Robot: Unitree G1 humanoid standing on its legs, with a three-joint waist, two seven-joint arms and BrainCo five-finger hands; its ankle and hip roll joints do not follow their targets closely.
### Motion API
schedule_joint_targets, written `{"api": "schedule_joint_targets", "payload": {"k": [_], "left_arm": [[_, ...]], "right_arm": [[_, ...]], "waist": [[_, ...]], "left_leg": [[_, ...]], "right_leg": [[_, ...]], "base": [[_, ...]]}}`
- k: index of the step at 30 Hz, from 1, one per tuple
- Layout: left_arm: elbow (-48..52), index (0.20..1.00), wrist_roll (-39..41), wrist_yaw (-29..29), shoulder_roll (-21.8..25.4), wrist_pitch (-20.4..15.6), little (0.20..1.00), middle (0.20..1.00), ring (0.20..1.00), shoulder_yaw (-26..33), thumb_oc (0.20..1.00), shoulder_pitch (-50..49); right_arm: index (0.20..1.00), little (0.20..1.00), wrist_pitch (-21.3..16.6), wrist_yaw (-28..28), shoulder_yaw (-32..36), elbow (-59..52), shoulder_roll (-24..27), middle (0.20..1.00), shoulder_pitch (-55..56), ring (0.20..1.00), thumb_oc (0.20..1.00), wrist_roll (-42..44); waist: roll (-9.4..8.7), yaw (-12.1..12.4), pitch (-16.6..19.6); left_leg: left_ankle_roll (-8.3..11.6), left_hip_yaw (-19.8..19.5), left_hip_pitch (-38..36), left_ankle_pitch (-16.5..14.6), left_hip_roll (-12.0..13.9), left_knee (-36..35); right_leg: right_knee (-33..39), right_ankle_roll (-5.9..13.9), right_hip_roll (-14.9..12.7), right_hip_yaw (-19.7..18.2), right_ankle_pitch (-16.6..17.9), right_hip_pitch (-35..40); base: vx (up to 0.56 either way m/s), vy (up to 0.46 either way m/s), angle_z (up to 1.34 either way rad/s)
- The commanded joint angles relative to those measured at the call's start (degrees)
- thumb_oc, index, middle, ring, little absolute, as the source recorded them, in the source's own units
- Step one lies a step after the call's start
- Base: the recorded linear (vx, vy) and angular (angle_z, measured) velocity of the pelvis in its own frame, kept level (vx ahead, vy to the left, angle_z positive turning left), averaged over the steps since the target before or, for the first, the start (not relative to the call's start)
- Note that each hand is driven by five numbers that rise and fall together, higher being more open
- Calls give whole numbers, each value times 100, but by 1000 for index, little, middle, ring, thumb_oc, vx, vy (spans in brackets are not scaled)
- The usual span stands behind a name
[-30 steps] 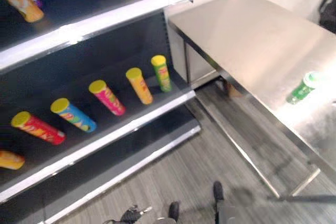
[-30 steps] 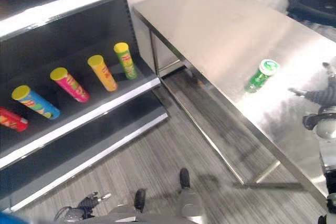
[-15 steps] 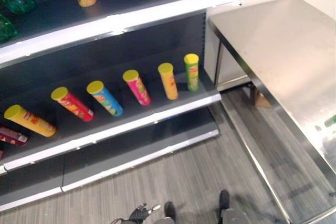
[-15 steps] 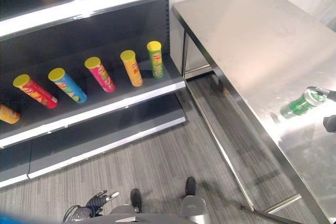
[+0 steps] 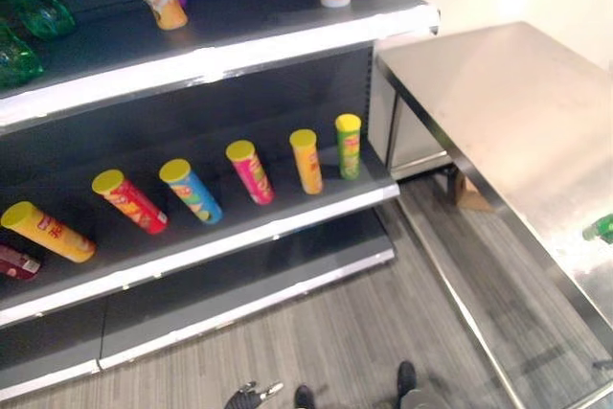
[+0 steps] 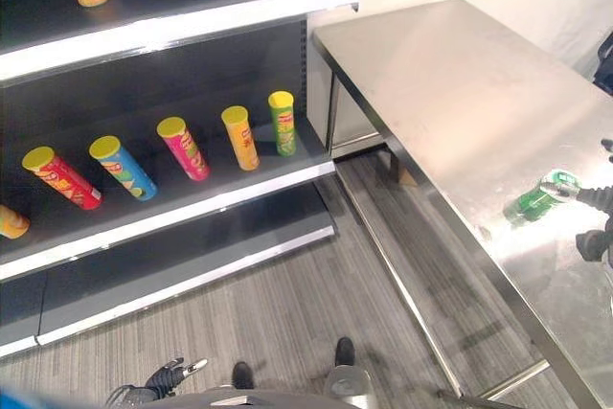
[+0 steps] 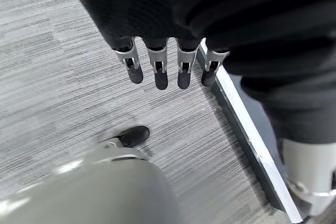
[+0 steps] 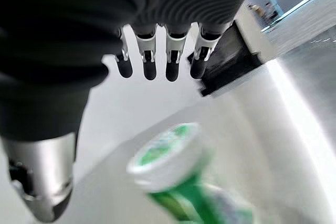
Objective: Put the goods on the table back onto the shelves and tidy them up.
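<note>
Here, your green can (image 6: 536, 201) stands upright on the steel surface (image 6: 450, 83), near its front edge. Your right hand (image 6: 596, 200) hovers just beside its lidded end, fingers (image 8: 149, 61) straight and spread, holding nothing. Your left hand (image 7: 168, 35) hangs low over the floor (image 7: 52, 77), fingers relaxed. Snack tubes (image 5: 306, 160) line the middle shelf (image 5: 239, 237).

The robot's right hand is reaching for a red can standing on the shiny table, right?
Not quite: the can is green, with a green and white lid, not red. The right eye view shows it standing on the shiny table, and the right wrist view shows it close up. The rest holds: the right hand is right by the can, fingers straight, not yet closed round it.
</note>
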State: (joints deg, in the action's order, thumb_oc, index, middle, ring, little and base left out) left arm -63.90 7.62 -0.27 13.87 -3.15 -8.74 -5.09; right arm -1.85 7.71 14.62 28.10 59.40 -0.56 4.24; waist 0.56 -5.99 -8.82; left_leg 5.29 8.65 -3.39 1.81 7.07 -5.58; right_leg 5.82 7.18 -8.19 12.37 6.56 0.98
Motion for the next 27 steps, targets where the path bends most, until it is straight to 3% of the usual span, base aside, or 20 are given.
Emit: {"api": "schedule_joint_targets", "payload": {"k": [1, 9, 27], "left_arm": [[-120, 1000, -182, 72, 298, -53, 1000, 1000, 1000, -45, 1000, 116], [-157, 1000, -137, 67, 327, -42, 1000, 1000, 1000, -76, 1000, 85], [-223, 1000, -136, 156, 298, -27, 1000, 1000, 1000, -170, 1000, 46]], "right_arm": [[1000, 1000, -64, 57, -111, 82, 260, 1000, -236, 1000, 1000, -282], [1000, 1000, -98, 104, -508, 672, 2, 1000, -706, 1000, 1000, 66], [1000, 1000, 11, 531, -1053, 1454, -319, 1000, -1555, 1000, 1000, -63]], "waist": [[-249, 158, 61], [-220, 231, 57], [-181, 388, 92]], "left_leg": [[206, 27, 7, -433, 200, 324], [218, -26, -24, -422, 212, 285], [216, -132, -55, -425, 216, 240]], "right_leg": [[-676, 286, -334, -425, -611, -432], [-673, 287, -330, -406, -632, -413], [-612, 282, -315, -344, -642, -318]], "base": [[5, -2, -3], [1, -6, -1], [1, -1, 1]]}}
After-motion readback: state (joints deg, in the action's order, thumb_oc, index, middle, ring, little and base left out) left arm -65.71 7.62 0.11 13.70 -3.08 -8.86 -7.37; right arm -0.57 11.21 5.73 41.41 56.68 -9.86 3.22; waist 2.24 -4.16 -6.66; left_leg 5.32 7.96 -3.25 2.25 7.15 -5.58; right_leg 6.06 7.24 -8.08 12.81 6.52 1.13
